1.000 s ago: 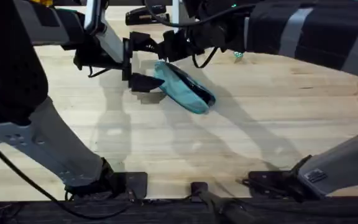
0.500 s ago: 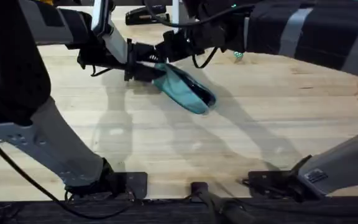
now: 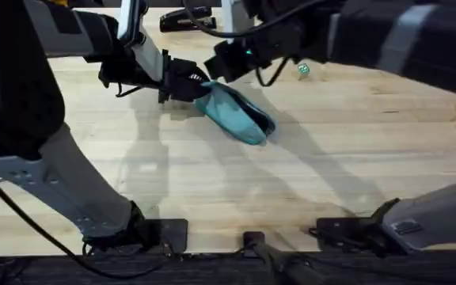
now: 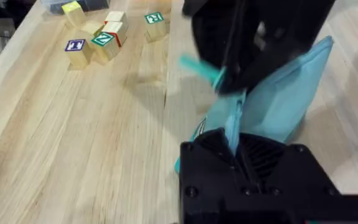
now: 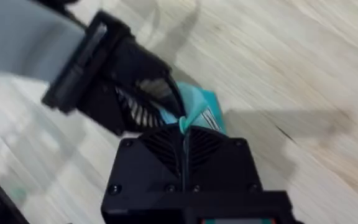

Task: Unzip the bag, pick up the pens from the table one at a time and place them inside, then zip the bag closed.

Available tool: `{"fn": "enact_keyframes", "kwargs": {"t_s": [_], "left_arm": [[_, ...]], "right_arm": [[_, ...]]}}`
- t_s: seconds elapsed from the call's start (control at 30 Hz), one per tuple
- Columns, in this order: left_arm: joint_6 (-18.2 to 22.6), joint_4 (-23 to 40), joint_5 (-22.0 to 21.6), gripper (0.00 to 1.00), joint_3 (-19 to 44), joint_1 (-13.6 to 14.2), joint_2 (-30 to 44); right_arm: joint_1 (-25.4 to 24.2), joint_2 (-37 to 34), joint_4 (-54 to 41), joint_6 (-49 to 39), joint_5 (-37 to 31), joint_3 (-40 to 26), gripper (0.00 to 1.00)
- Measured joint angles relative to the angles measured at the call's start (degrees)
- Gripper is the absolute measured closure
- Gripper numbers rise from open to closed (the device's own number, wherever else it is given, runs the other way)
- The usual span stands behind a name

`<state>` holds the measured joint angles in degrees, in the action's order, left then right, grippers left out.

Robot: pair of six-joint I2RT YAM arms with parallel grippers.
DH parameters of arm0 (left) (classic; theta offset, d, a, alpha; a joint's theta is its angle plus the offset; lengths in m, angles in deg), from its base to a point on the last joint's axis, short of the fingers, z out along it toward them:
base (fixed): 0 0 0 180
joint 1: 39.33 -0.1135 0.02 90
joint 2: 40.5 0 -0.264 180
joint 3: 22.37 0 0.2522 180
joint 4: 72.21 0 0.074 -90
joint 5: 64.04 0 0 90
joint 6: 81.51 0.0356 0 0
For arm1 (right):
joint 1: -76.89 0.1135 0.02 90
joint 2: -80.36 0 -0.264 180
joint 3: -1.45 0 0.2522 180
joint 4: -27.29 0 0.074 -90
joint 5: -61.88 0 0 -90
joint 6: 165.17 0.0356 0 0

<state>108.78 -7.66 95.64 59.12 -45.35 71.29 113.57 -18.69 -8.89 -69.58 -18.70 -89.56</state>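
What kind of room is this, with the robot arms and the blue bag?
Probably a robot lab or workshop. Two arms are mounted at a big wooden table, both grippers, left and right, at one end of a teal bag. Toy blocks sit nearby, like practice props.

Bag [image 3: 236, 115] far end hidden under both hands, zip pull visible, right arm blurred
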Motion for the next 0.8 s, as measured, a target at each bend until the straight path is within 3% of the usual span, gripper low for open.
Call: {"fn": "enact_keyframes", "kwargs": {"t_s": [0.27, 0.6, 0.8], "left_arm": [[0.00, -0.29, 0.58, 0.957, 0.00, 0.15, 0.00], [0.00, -0.42, 0.12, 0.957, 0.00, 0.15, 0.00], [0.00, -0.38, 0.39, 0.957, 0.00, 0.21, 0.00]], "right_arm": [[-1.60, 3.88, -10.35, -8.61, -1.84, 0.00, 0.971], [-2.37, 4.11, -30.80, -17.01, -6.20, -0.39, 0.968], [-4.69, 5.34, -36.36, -19.89, -7.30, -0.50, 0.968]]}}
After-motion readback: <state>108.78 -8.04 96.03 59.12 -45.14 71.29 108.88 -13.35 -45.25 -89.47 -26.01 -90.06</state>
